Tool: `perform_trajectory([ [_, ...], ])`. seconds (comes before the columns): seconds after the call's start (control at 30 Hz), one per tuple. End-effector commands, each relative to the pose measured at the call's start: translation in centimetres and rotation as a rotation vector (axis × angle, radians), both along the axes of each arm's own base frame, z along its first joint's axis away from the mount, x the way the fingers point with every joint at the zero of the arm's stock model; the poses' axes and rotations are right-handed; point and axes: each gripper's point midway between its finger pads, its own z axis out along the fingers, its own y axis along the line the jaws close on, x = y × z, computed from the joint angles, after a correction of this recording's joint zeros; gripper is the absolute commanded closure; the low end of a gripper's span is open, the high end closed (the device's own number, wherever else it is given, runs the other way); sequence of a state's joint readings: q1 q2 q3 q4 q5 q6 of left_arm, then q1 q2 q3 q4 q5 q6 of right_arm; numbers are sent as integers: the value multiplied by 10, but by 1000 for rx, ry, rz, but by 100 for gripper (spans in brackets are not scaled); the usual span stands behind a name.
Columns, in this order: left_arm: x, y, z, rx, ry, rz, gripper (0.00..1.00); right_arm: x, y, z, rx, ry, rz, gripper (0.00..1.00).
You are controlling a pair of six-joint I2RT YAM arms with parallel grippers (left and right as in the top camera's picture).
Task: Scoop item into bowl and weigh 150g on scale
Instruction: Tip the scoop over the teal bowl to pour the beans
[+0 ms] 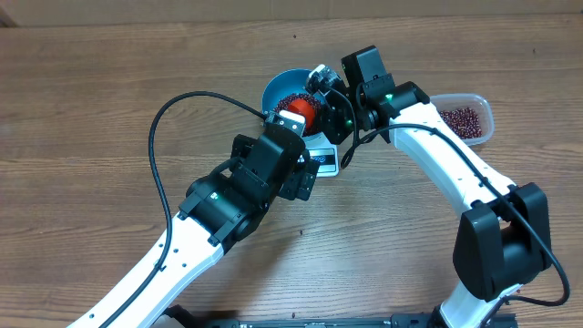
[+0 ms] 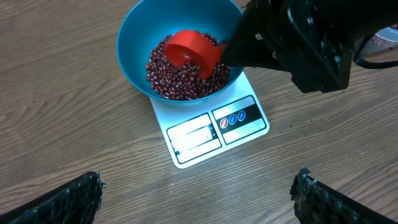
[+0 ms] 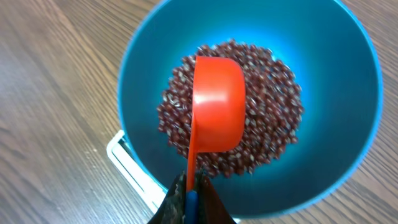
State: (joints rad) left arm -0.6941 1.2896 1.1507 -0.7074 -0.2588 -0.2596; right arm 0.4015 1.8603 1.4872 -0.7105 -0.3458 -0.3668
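Observation:
The blue bowl (image 1: 276, 85) stands on the white scale (image 1: 325, 163) and holds a heap of dark red-brown beans (image 3: 273, 118). My right gripper (image 3: 191, 194) is shut on the handle of a small red scoop (image 3: 217, 102), whose cup hangs low over the beans inside the bowl (image 3: 348, 124). In the left wrist view the scoop (image 2: 193, 53) sits over the beans (image 2: 168, 78), and the scale's display and buttons (image 2: 214, 127) face me. My left gripper (image 2: 198, 194) hovers wide open and holds nothing, on the near side of the scale. The overhead view shows it (image 1: 276, 160) beside the scale.
A clear plastic tub (image 1: 480, 107) holding more beans (image 1: 460, 119) stands at the right, behind the right arm. The right arm's black wrist (image 2: 298, 37) leans over the bowl's right rim. Bare wood table (image 1: 109, 100) surrounds everything.

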Motion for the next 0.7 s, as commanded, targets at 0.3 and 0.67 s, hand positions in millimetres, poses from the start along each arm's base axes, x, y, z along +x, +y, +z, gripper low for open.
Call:
perform_trajectory([
  [0.3, 0, 2, 3, -4, -11, 12, 1, 13, 5, 16, 151, 53, -101, 96],
  [0.67, 0, 2, 3, -5, -11, 12, 1, 23, -12, 29, 276, 94, -122, 96],
])
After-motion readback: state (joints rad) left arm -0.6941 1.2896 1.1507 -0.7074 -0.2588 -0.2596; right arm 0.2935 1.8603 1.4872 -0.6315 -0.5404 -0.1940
